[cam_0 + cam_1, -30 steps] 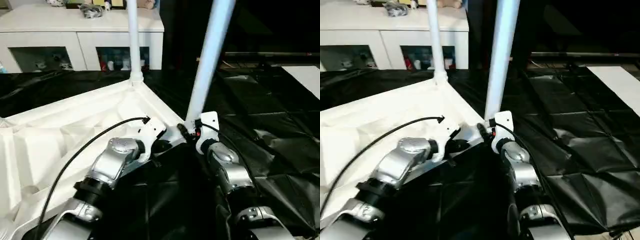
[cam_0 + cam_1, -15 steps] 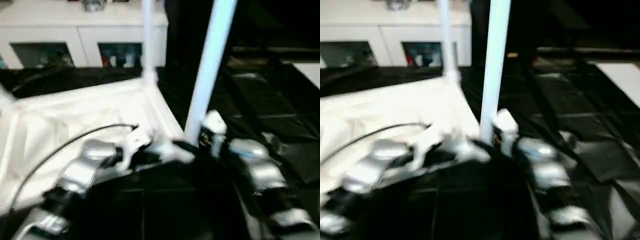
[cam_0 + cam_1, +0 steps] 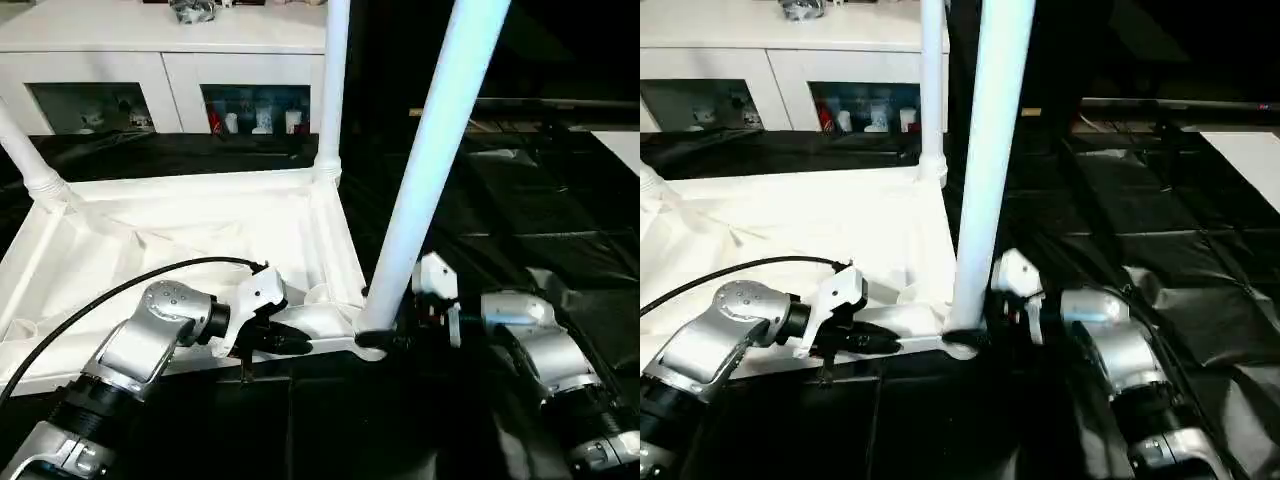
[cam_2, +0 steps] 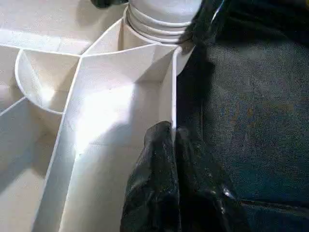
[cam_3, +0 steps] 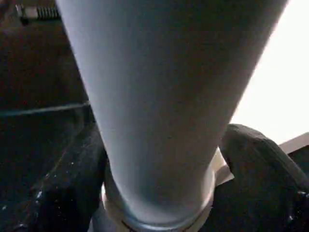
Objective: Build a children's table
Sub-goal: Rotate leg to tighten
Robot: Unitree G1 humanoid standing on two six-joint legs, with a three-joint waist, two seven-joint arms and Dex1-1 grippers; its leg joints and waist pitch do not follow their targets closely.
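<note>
A: Where's the table?

B: White plastic rectangular tabletop (image 3: pixel 200 235) lies upside down on black plastic sheeting (image 3: pixel 540 200), ribs up. Long white tapered tube leg (image 3: pixel 425 170) stands in the near corner socket at 5 o'clock of the top; two more legs up, one at 1 o'clock (image 3: pixel 333 90), one at 10 o'clock (image 3: pixel 25 150).

A: Grippers?

B: Left gripper (image 4: pixel 174 140) pinched tight on the thin rim wall beside that socket. Right gripper (image 5: pixel 159 159) has its black fingers (image 5: pixel 260 169) either side of the leg's base; clamped on it, I think, contact is partly hidden.

A: Handling?

B: Probably light, stiff, hollow, smooth and slippery. Grab the leg low near the collar, steady the top by the rim. White cabinet with glass doors (image 3: pixel 170 70) sits at 12 o'clock, well apart.
</note>
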